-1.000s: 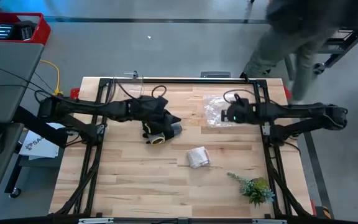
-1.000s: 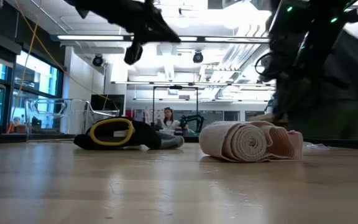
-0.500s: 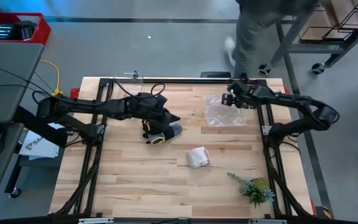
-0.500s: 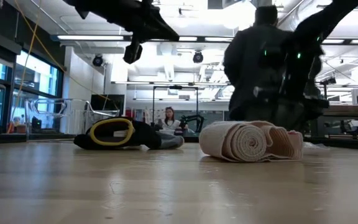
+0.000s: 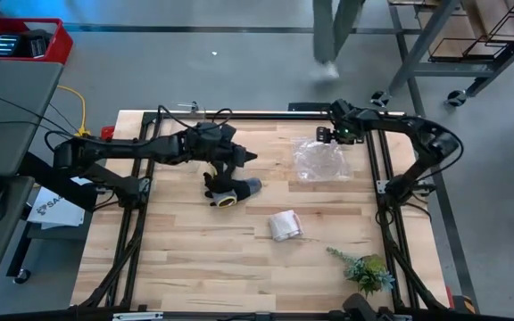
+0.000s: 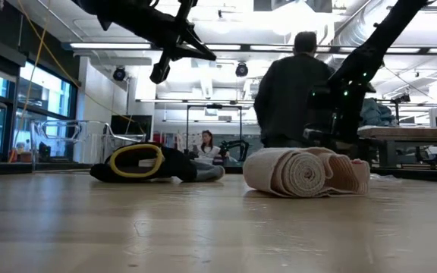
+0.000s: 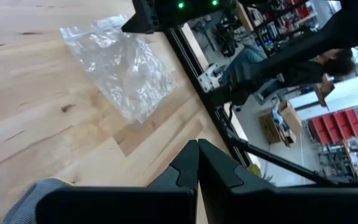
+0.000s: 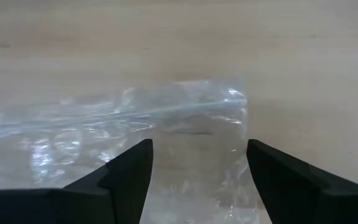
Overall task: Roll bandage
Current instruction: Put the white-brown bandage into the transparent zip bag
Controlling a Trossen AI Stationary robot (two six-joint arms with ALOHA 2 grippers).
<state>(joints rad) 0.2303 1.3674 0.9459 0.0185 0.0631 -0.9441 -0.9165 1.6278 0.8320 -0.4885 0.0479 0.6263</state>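
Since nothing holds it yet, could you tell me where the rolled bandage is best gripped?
Probably from straight above, across the rolled body of the bandage. It lies on its side on the table, spiral end toward the low camera, with bare wood around it. Pinch the tight roll, not the looser folds.

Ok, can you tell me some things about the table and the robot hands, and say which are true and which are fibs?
1. The bandage lies rolled up on the table. True.
2. The left hand is wide open. False: its fingers are pressed together.
3. The right hand holds the plastic bag. False: it is open above the bag.
4. The glove lies under the left arm. True.
5. The little plant is inside the bag. False: it lies near the table's front right corner.
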